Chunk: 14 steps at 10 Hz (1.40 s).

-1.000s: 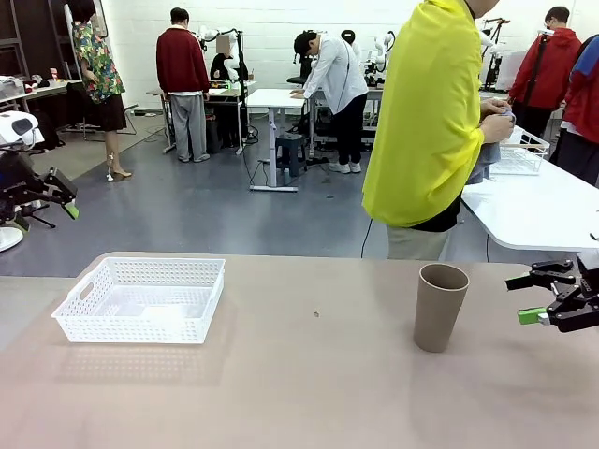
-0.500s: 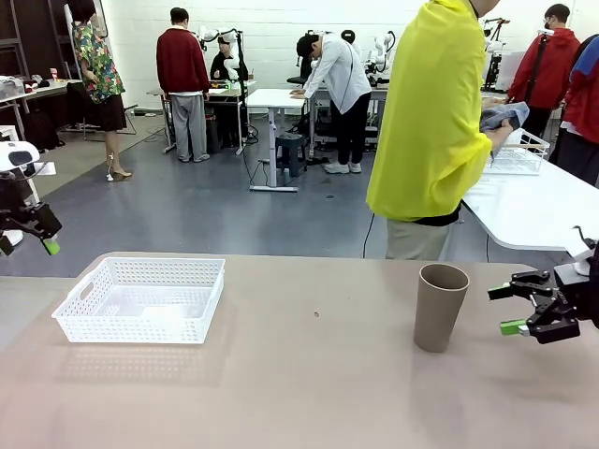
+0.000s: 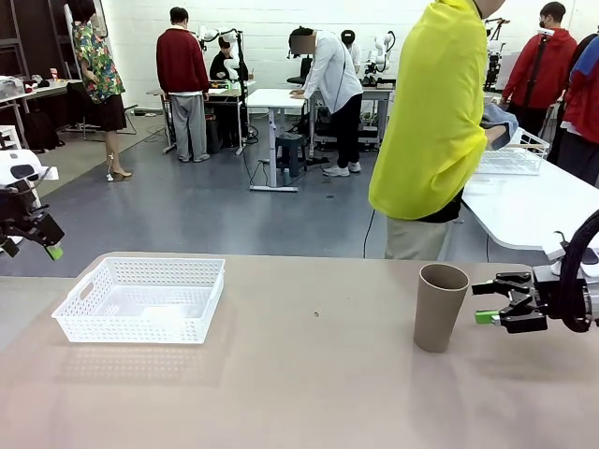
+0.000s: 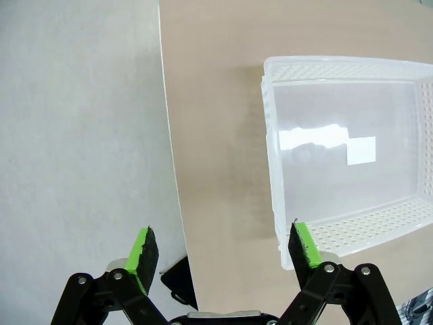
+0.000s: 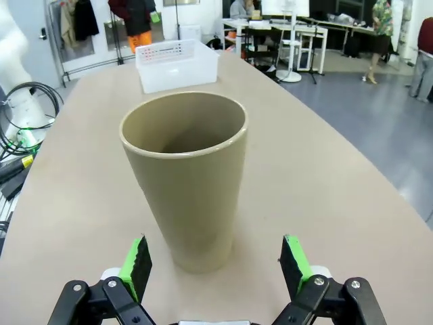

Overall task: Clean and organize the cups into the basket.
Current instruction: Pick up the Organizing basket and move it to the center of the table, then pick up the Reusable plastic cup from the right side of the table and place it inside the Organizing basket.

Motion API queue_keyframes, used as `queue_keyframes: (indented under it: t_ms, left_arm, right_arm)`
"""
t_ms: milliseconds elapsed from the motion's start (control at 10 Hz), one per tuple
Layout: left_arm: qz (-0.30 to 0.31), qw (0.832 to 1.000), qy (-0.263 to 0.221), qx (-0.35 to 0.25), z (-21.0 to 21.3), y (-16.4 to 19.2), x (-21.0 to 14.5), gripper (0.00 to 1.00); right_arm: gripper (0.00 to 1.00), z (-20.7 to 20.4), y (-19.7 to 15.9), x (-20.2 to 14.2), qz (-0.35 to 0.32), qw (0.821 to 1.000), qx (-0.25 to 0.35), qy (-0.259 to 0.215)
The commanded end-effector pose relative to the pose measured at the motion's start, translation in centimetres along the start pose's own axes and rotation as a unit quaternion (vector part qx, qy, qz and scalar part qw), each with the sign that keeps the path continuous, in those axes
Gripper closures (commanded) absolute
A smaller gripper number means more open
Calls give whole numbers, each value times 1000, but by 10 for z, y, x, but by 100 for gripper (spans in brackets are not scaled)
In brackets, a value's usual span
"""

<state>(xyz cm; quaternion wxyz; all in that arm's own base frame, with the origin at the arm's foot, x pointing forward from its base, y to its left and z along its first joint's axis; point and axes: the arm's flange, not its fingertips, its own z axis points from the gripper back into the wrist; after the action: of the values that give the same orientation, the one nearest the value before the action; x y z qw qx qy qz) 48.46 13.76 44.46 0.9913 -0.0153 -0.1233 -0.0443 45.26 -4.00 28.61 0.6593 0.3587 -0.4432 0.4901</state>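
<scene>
One tan-brown cup (image 3: 439, 306) stands upright on the table at the right, mouth up and empty inside (image 5: 186, 175). My right gripper (image 3: 487, 302) is open, level with the cup and just to its right, its green-padded fingers (image 5: 137, 266) spread wider than the cup and a short way from it. The white lattice basket (image 3: 142, 297) sits empty at the table's left (image 4: 342, 153). My left gripper (image 3: 33, 241) (image 4: 223, 252) hangs open off the table's left edge, above the floor, left of the basket.
A person in a yellow top (image 3: 435, 122) stands at the far side behind the cup, holding a cloth near a white wire rack (image 3: 510, 154) on a side table. The tabletop (image 3: 309, 374) between basket and cup is bare.
My right gripper has moved left toward the cup, staying open. My left gripper has shifted slightly at the table's left edge. The person has turned more toward the side table.
</scene>
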Motion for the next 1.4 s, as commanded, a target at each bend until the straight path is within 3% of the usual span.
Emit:
queue_keyframes:
  t_ms: [0, 300, 800, 1100, 1300]
  left_arm:
    - [-4, 1000, -14, 7, -1, 1, -4, 0]
    - [22, 999, -26, 19, -8, 8, 4, 0]
    - [-30, 998, -20, 58, -20, 3, -7, 0]
    - [-33, 998, -17, 46, -34, 8, -4, 0]
    - [-14, 999, -34, 5, -39, 8, 0, 0]
  right_arm:
    - [0, -15, -2, 2, -5, 1000, 28, -3]
    - [0, -28, 8, 5, 7, 997, 72, -14]
    - [0, -46, 2, -2, 10, 997, 68, -15]
    - [0, -58, 0, 3, 18, 998, 59, -8]
    - [0, -69, -2, 5, 22, 998, 58, -9]
